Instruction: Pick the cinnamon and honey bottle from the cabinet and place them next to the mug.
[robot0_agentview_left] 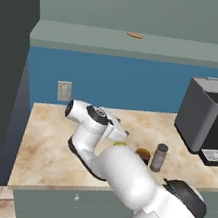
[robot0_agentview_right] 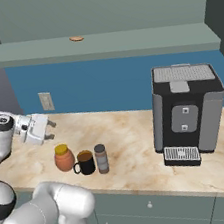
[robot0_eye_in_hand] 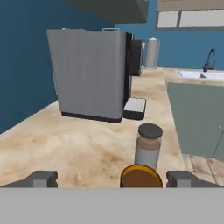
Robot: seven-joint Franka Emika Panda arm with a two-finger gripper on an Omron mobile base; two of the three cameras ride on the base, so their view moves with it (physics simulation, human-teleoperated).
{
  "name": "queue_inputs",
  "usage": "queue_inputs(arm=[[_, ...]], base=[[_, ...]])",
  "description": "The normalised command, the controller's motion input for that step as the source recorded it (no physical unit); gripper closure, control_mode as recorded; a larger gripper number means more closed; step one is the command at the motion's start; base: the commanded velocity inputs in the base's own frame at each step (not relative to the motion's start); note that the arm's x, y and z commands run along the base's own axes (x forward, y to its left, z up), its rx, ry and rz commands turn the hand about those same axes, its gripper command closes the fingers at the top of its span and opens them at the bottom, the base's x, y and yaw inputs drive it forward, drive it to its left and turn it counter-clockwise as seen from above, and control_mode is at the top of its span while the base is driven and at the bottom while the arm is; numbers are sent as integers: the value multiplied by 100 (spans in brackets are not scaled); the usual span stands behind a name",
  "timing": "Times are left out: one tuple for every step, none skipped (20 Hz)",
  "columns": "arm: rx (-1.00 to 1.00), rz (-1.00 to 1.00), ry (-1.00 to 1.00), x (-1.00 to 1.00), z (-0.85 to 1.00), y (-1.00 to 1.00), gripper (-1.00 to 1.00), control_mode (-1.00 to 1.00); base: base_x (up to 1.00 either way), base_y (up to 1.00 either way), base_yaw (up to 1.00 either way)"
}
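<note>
I had the hand (robot0_agentview_right: 50, 130) spread wide and empty above the bench (robot0_agentview_right: 134, 146); the honey bottle (robot0_agentview_right: 64, 157), mug (robot0_agentview_right: 85, 162) and cinnamon (robot0_agentview_right: 101, 158) stood together. The ribbed, rigid jar looked best gripped round its belly.

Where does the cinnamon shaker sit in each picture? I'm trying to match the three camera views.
Left base view: cinnamon shaker at centre right on the counter, right of the mug that the arm partly hides.
Right base view: lower left of centre, right of the mug.
Hand view: lower centre right, beyond the round brown-topped object at the bottom edge.
Shared landmark: the coffee machine.
</note>
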Motion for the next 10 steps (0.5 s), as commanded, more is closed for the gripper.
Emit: queue_inputs(arm=[[11,47,-1,-13,13,-79,-100,-100],[13,48,-5,-21,19,-79,-100,-100],[13,49,-5,-20,25,-69,-100,-100],[13,49,-5,-24,36,-59,-100,-100],[11,52,-1,-33,59,-48,-100,-100],[10,56,0,-34,78,-37,-100,-100],[7,60,0,-52,100,-18,-100,-100],[5,62,0,-57,100,-9,-100,-100],[4,61,0,-58,100,-11,-100,-100],[2,62,0,-60,100,-1,-100,-100]], base=[[0,0,0],[0,0,0],[0,0,0],[0,0,0],[0,0,0],[0,0,0],[0,0,0],[0,0,0],[0,0,0],[0,0,0]])
